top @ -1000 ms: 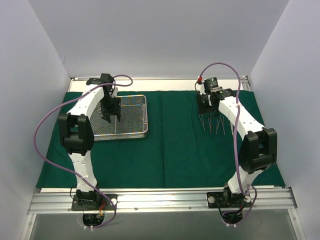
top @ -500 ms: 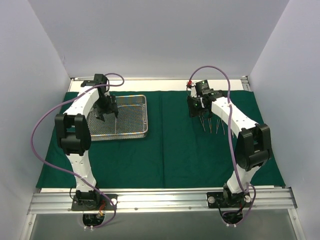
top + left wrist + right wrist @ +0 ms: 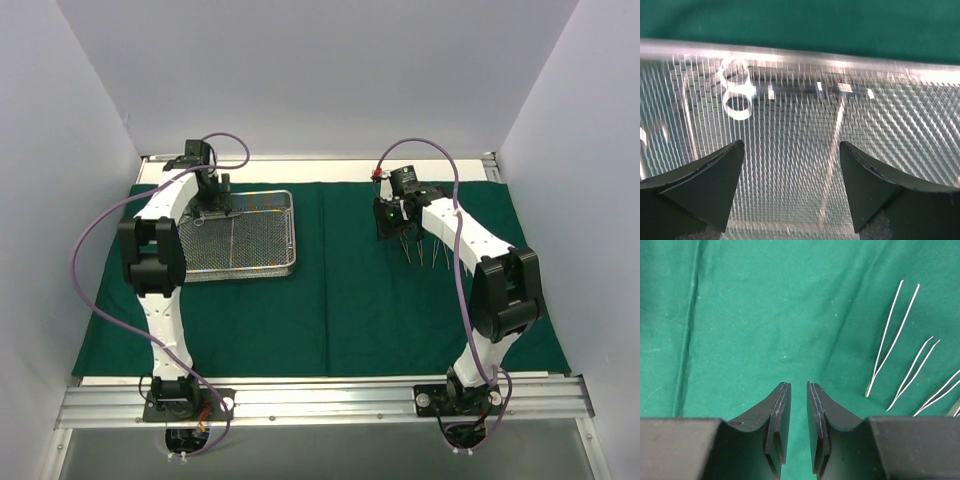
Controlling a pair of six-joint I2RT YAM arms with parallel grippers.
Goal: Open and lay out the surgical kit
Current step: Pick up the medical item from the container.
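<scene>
Pale walls (image 3: 320,70) are seen around a surface (image 3: 300,171) covered by the dark green cloth (image 3: 340,300). The mesh tray (image 3: 240,272) is set at its left and forceps (image 3: 425,252) at its right. The left tool (image 3: 791,150) is spread wide above the tray; the right tool (image 3: 798,390) is narrowly parted and empty.

Three plain pale walls close the space: back wall (image 3: 320,70), left wall (image 3: 50,200), right wall (image 3: 590,180), evenly lit. The table (image 3: 330,170) shows as a pale far strip. A metal rail (image 3: 320,400) lines its near edge; below lies a grey surface (image 3: 320,450), possibly floor.
</scene>
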